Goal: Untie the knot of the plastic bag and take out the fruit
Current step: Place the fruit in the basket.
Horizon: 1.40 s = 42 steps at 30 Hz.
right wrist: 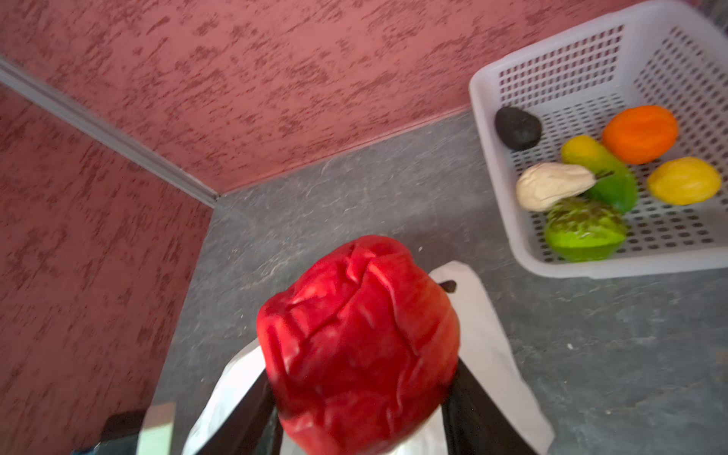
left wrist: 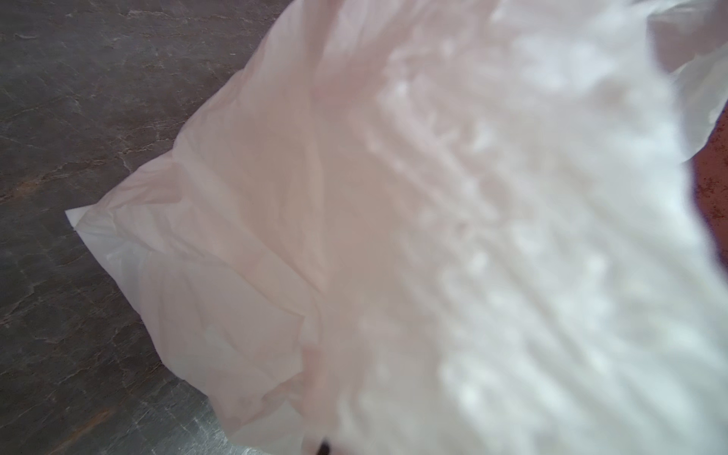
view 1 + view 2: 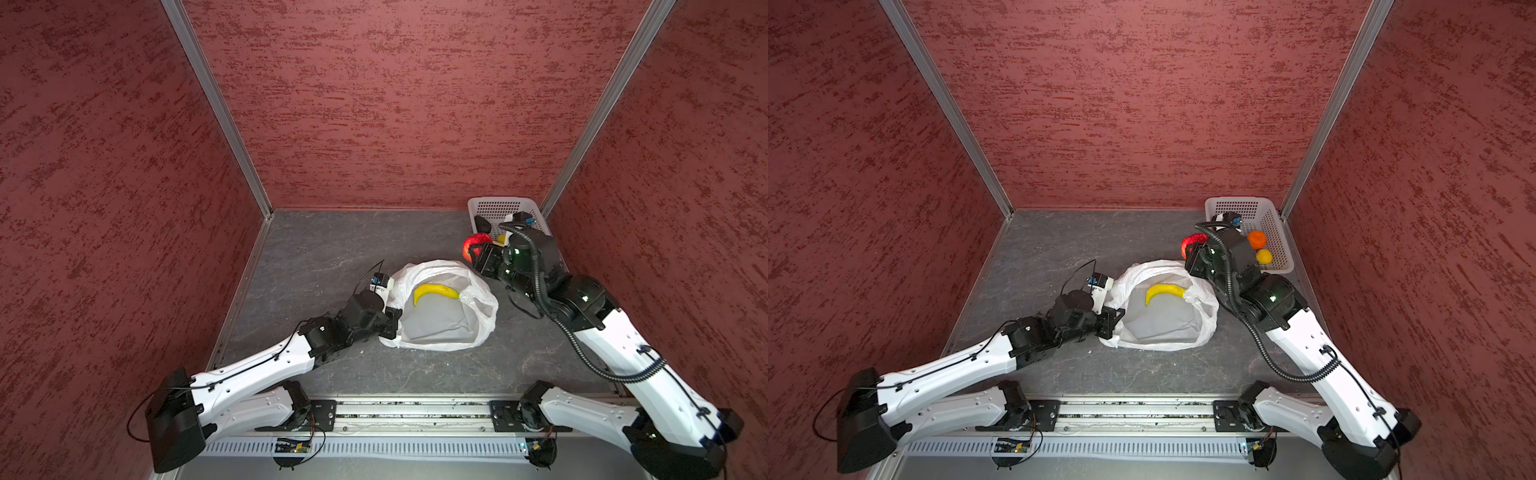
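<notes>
Plastic bag (image 3: 436,268): lay crumpled at the middle of the grey table (image 3: 332,249), with mouth gaping upward in both top views. Was pinched at its 9 o'clock rim by the clenched left gripper (image 3: 392,322); filled the left wrist view as blurred white film, with the gripper's tips hidden there.

Banana (image 3: 436,291): lay inside, toward the 12 o'clock side, with long axis from 9 to 3 o'clock, stem end at 3 o'clock tucked against a fold, tip curling toward 7 o'clock.

Red fruit (image 1: 358,342): was clamped between the part-spread fingers of the right gripper (image 1: 360,409), above the bag's 1 o'clock rim, apart from the basket (image 1: 492,157).

Basket: stood in the table's 1 o'clock corner; held a dark fruit (image 1: 518,128), orange fruit (image 1: 640,134), yellow fruit (image 1: 683,181), whitish fruit (image 1: 551,187) and green fruit (image 1: 583,232). Was largely masked by the right arm (image 3: 582,299) in both top views.
</notes>
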{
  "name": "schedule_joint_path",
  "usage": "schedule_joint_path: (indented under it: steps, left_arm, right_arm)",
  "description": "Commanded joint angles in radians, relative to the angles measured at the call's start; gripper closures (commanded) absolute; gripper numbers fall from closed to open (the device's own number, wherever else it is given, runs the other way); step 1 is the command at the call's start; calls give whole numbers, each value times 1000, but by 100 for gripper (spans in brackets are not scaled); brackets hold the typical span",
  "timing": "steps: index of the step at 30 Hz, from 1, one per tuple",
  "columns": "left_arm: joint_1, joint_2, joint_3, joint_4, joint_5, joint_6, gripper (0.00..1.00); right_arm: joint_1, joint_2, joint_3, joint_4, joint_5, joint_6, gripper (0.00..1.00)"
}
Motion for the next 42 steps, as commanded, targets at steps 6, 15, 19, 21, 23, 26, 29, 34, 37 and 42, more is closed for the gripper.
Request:
schedule_joint_path:
  steps: [6,15,19,21,23,26,29,34,37,42]
  left_arm:
    - [3,-76,-45,-61,-11,-23,100]
    - [-13,-66,-50,-41,3,-30,100]
    - [-24,-58,-52,-22,5,-41,100]
    - [-32,-53,-49,-17,2,-42,100]
    - [-35,-49,-44,-15,2,-40,100]
    - [-40,-45,-41,-13,3,-40,100]
    - [-41,-42,-41,-9,7,-36,100]
    - [-45,-41,-37,-6,2,-36,100]
    - [-48,-40,-35,-5,-2,-36,100]
    - [-50,-40,-35,2,-5,-36,100]
  right_arm:
    - [-289,33,-175,255,-90,-91,60]
    - [-479,258,-284,571,-86,-79,60]
    - [-522,395,-270,678,-83,-77,60]
    - [-546,492,-229,707,-91,-79,60]
    - [-567,576,-175,709,-99,-82,59]
    - [-583,679,-98,702,-112,-91,59]
    - [-587,745,-44,699,-115,-109,58]
    - [-593,822,48,626,-109,-125,30]
    - [-593,823,58,612,-106,-129,18]
    - [-593,785,42,610,-116,-139,14]
